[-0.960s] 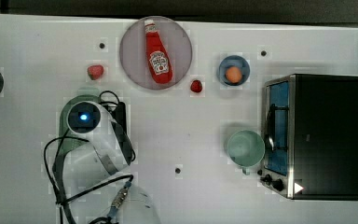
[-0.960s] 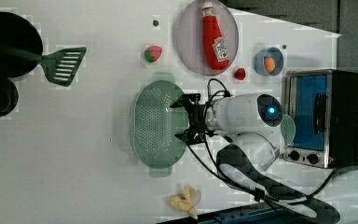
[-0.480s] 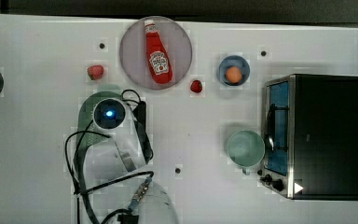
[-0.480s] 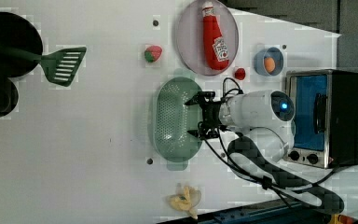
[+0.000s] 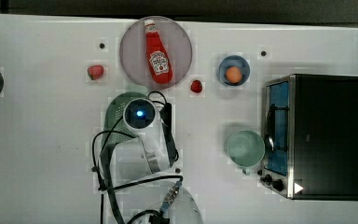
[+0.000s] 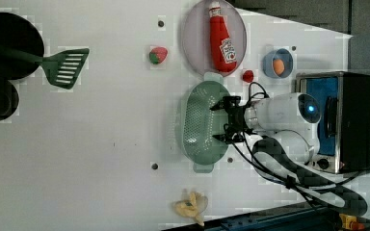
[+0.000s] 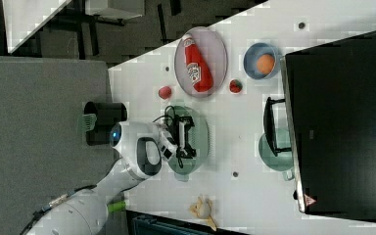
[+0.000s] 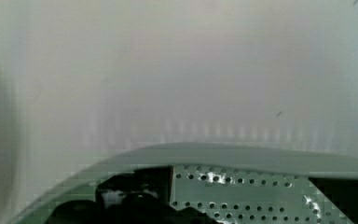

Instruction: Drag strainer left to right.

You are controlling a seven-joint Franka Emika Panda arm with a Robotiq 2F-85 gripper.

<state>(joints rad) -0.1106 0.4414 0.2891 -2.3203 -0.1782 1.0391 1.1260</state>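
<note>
Top view: my arm covers most of the strainer point(image 5: 116, 116), which sits mid-table, below the plate point(image 5: 135, 51) w/ the ketchup bottle point(image 5: 156, 52) and well apart from the mug point(image 5: 245, 148) and toaster oven point(image 5: 317, 135) on the top view's right.

Left view: my gripper point(image 6: 223, 120) is spread wide inside the bowl by its right rim, holding nothing. I'd say I'm mid-drag, pushing on the wall; next move calls for steady sideways pressure toward the mug w/o riding over the rim.

Right view: arm reaches in from the right view's left, wrist bent, fingers pointing down into the bowl.

Wrist view: holes and rim up close.
</note>
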